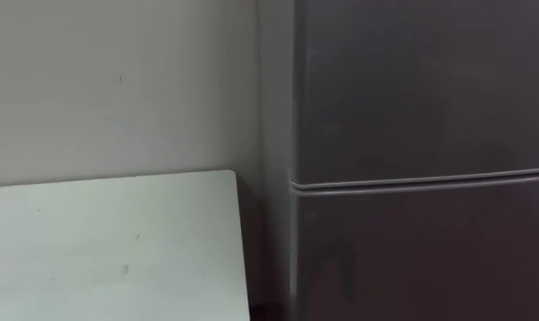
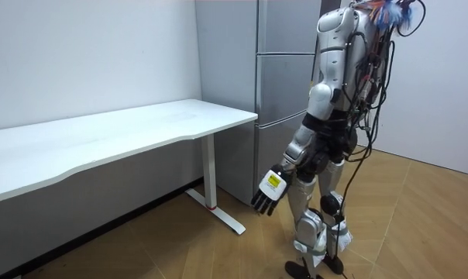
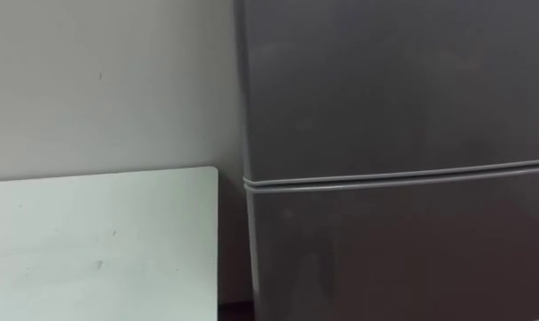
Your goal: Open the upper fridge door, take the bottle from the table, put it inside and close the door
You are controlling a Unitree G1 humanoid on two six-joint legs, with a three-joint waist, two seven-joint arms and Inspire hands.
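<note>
A hand [image 2: 269,191] with relaxed, straightened fingers was seen hanging empty at the robot's side, judged by its body to be the left. Beyond it, the flat white table [image 1: 109,241] ended at a square corner just beside the tall grey metal fridge [image 1: 421,107], whose three doors were shut along pale seams. The bottle's whereabouts could not be told. Such a scene would be fitted equally by a bottle shut inside or one elsewhere. Open wooden floor [image 2: 404,232] was left behind the robot.
</note>
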